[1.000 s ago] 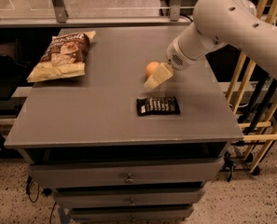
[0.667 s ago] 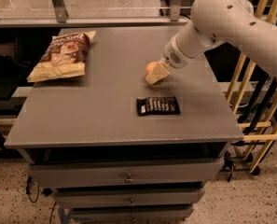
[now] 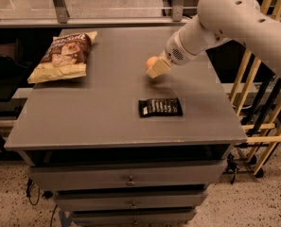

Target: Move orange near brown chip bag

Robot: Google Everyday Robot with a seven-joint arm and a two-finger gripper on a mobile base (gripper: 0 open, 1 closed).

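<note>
Tabletop (image 3: pixel 97 122), right-centre — gripper (image 3: pixel 153 66) around orange (image 3: pixel 150 61)

We're scanning for text & nothing's legible so far. Large, puffy, crinkled brown chip bag (image 3: pixel 64 56), back-left on the grey flat-topped table (image 3: pixel 102 126): pale print on its dark front, but we can't make out a word or brand. Small flat rectangular black packet (image 3: pixel 160 107), front-centre-right: pale lines of print, unreadable too. Cream two-finger gripper (image 3: pixel 155 68), just above the table's mid-right, is clamped on the small smooth round orange (image 3: pixel 150 61).
</note>
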